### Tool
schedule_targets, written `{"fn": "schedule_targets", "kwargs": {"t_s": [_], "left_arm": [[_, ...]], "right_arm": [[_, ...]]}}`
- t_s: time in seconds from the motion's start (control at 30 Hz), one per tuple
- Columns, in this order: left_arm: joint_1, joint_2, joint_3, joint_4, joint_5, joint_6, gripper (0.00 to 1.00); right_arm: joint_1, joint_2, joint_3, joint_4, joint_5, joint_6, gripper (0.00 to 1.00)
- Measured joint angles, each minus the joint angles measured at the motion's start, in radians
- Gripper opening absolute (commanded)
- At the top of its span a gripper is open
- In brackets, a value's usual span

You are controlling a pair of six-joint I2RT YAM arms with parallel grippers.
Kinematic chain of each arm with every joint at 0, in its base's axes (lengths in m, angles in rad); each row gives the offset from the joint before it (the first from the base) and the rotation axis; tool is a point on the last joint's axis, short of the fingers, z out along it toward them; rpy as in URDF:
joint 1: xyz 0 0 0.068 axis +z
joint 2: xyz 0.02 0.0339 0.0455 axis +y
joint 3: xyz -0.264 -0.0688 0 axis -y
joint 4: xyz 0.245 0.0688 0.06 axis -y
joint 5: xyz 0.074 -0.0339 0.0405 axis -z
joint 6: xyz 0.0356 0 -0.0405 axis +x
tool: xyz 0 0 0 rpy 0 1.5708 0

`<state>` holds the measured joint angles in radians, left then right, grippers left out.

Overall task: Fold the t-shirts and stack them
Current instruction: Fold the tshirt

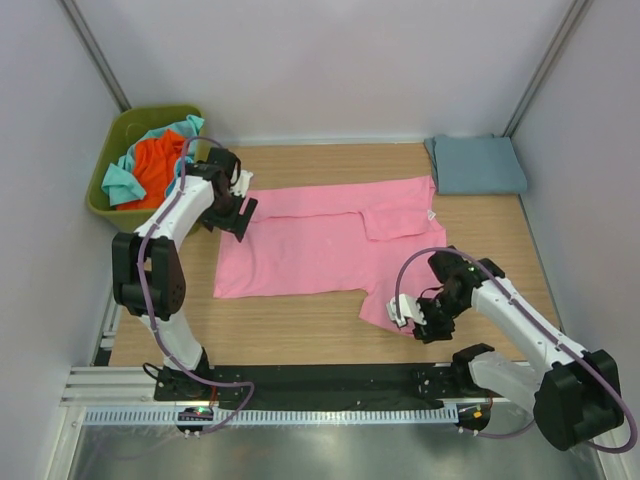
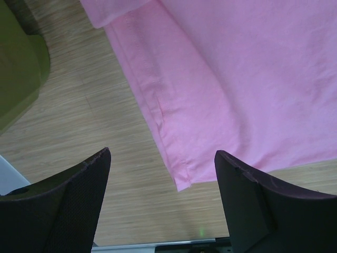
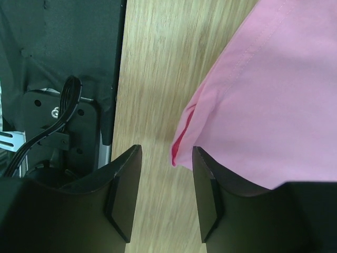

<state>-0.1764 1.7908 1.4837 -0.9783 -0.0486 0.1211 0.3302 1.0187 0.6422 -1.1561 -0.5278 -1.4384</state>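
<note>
Pink t-shirt (image 1: 320, 240) spread flat and partly folded in the middle of the wooden surface (image 1: 300, 330), one sleeve turned in over the body. Left pincer (image 2: 162, 158) stands at the shirt's left edge, fingers spread wide; in the left wrist view a hemmed corner of the pink cloth lies on the wood below the gap, touching neither finger. Right pincer (image 3: 167, 153) sits low at the near sleeve, fingers parted with a narrow gap; the sleeve's tip lies in that gap, just beside one finger, not pinched. Dusty blue-grey t-shirt (image 1: 478, 165) lies folded at the far right corner. Orange t-shirt (image 1: 155, 165) and teal t-shirt (image 1: 120, 185) are heaped in the olive-green bin (image 1: 108, 150) at far left
</note>
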Motion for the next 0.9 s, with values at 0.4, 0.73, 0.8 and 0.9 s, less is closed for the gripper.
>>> {"fn": "schedule_targets", "kwargs": {"t_s": [0.4,0.73,0.8,0.9], "left_arm": [[0.0,0.023,0.051,-0.001,-0.011,0.003,0.81],[0.0,0.03,0.051,-0.002,-0.03,0.01,0.8],[0.002,0.029,0.042,0.001,-0.03,0.009,0.8],[0.016,0.016,0.0,0.0,-0.013,0.005,0.8]], "right_arm": [[0.008,0.021,-0.066,0.104,0.072,0.056,0.47],[0.014,0.088,-0.09,0.154,0.114,0.058,0.29],[0.016,0.095,-0.091,0.159,0.12,0.058,0.13],[0.016,0.1,-0.091,0.17,0.128,0.067,0.01]]}}
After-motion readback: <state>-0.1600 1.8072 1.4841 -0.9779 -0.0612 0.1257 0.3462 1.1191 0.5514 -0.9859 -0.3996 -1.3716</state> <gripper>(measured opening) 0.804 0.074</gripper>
